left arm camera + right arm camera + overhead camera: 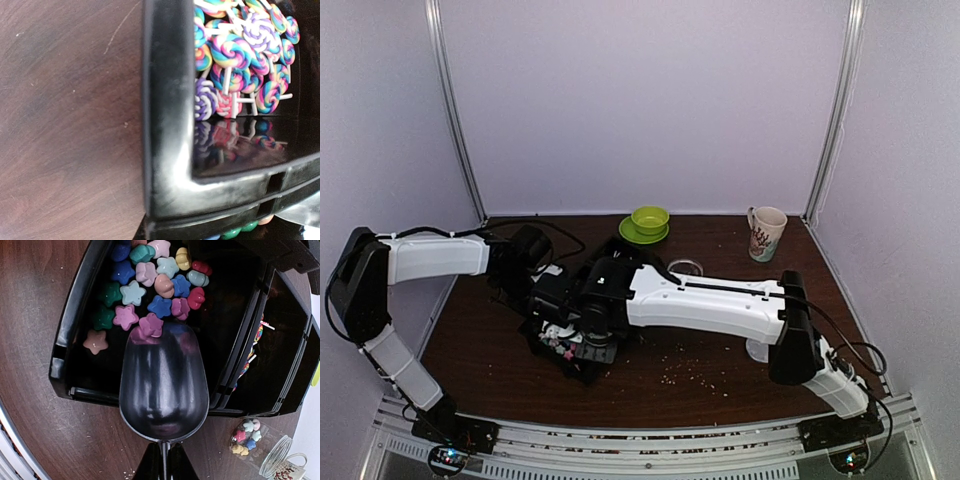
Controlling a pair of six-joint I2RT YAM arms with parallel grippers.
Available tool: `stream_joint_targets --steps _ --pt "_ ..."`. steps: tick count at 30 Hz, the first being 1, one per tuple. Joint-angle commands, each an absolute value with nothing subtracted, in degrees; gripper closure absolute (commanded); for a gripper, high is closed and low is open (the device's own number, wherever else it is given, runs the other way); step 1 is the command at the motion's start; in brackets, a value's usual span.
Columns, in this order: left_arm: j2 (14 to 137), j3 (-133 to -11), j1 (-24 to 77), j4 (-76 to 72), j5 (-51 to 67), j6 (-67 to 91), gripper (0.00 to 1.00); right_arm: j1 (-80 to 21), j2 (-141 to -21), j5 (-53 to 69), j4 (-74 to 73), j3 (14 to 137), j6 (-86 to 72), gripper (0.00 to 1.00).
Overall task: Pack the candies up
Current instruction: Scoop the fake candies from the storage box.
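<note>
- The brown table (470, 350) bears everything; a green bowl (649, 218) and a patterned mug (766, 232) stand at its far edge, well apart from the work
- Both arms reach in over a black divided tray (75, 325) left of centre, near the front
- The right gripper (164, 466) is clamped on the thin handle of a dark, shiny scoop (164, 385); the scoop's mouth lies over the tray's near wall and points into one compartment
- The left gripper (548, 298) is closed, its fingers out of sight from its own camera; the tray's wall fills that view close up, and whether the gripper pinches the wall cannot be told
- A clear glass jar (260, 440) sits on the table just beside the tray; a few sweets lie inside it
- The candies (146, 272), stars and rounded shapes in pink, blue, green and yellow, lie heaped in the scoop's compartment; one pink star touches the scoop's lip
- Swirled lollipops (235, 50) fill the neighbouring compartment
- Pale crumbs (695, 375) dot the table's front
</note>
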State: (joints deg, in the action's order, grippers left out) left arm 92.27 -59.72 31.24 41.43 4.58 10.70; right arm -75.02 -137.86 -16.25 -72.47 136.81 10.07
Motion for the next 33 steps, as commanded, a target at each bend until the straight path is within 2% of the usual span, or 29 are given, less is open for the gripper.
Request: stream_joint_targets --steps 1,9,17,22,27,33 --pt "86.8 -63.5 31.4 31.7 8.6 11.2 1.00 -74.2 -140.2 -15.4 -72.5 137.7 7.0 1.00" --pt "84.1 -62.1 31.5 28.4 11.8 11.3 1.00 -72.4 -141.3 -9.6 -65.6 135.2 4.5 1.00" --pt "82.4 -61.3 31.4 26.9 13.8 11.2 1.00 -71.9 -139.4 -4.6 -56.0 127.3 3.9 1.00" --pt "81.5 -61.2 31.3 26.7 13.4 11.2 1.00 -71.8 -137.8 -4.4 -49.1 120.7 4.0 1.00" --pt "80.6 -60.5 29.6 26.3 13.1 12.4 1.00 -71.5 -132.9 -4.6 -35.4 107.5 3.8 1.00" --pt "80.6 -60.0 29.3 26.1 13.2 13.3 1.00 -70.3 -132.8 -10.2 -34.0 107.7 -4.0 1.00"
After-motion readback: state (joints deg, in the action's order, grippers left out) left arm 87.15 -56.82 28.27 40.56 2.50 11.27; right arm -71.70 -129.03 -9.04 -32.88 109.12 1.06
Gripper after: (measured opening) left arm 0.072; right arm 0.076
